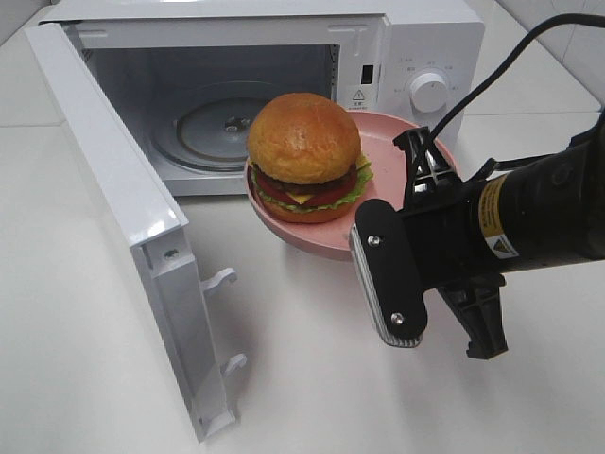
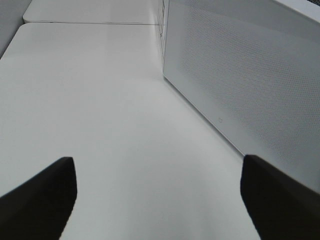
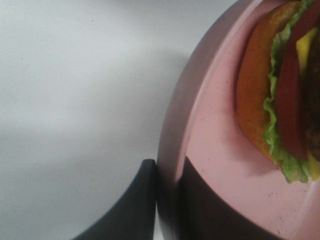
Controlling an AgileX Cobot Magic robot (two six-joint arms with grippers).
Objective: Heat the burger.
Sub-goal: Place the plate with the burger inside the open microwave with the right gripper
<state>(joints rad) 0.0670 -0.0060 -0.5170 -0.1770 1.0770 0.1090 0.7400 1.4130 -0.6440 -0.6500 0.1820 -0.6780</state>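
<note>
The burger (image 1: 304,151), with its golden bun, lettuce, cheese and tomato, sits on a round pink plate (image 1: 388,142) held up in front of the open microwave (image 1: 416,47). My right gripper (image 1: 417,159) is shut on the plate's right rim. In the right wrist view, one dark finger sits outside the pink plate (image 3: 215,140) rim and the other on its inner face, with the right gripper (image 3: 167,202) closed on that rim and the burger (image 3: 280,100) close beyond. My left gripper (image 2: 160,200) is open over bare table beside the microwave door's outer face. It is not in the exterior high view.
The microwave door (image 1: 123,218) swings wide open to the left, reaching toward the table's front. A glass turntable (image 1: 213,128) lies inside the cavity. The control knob (image 1: 428,93) is on the right panel. White tabletop (image 1: 312,378) surrounds everything.
</note>
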